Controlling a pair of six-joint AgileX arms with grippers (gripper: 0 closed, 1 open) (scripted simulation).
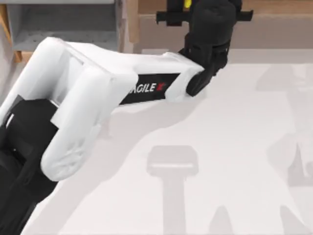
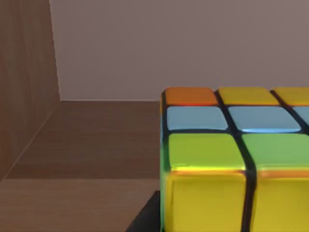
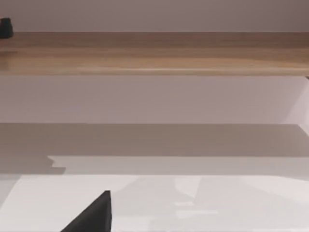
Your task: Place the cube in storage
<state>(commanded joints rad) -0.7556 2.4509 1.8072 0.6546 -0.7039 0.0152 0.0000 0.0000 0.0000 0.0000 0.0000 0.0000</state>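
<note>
Left gripper (image 1: 188,7) reaches over the wooden drawer (image 2: 87,140), apparently clamped on the cube (image 2: 231,159), which sits right at its fingers. Cube looks rigid, light, slick-tiled; flat opposite faces are the grip points. Right arm parked; can't tell its jaw state.

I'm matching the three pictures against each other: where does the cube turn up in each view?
Top view: a yellow sliver at the upper edge, beside the left claw.
Left wrist view: the cube at lower right, close up.
Right wrist view: I can't find it.
Shared landmark: the wooden drawer.
</note>
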